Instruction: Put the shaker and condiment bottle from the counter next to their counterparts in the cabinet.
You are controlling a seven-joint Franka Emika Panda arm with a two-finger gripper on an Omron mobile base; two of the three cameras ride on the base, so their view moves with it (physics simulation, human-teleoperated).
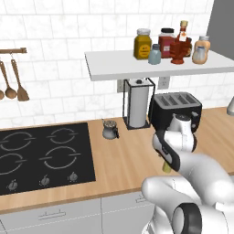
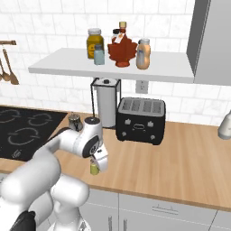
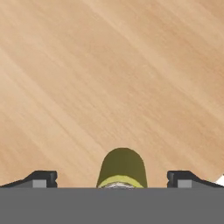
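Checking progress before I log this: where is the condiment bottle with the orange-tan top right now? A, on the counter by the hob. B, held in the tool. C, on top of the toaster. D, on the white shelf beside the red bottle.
D: the condiment bottle stands on the shelf, right of the red bottle.

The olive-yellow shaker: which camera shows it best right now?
Hand view: the shaker stands large and central between the open gripper's fingertips. Both base views show just a sliver of it beneath the hand.

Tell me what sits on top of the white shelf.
On the white shelf: yellow jar, pale blue-grey shaker, red bottle, condiment bottle. The red bottle largely covers a red jar behind it.
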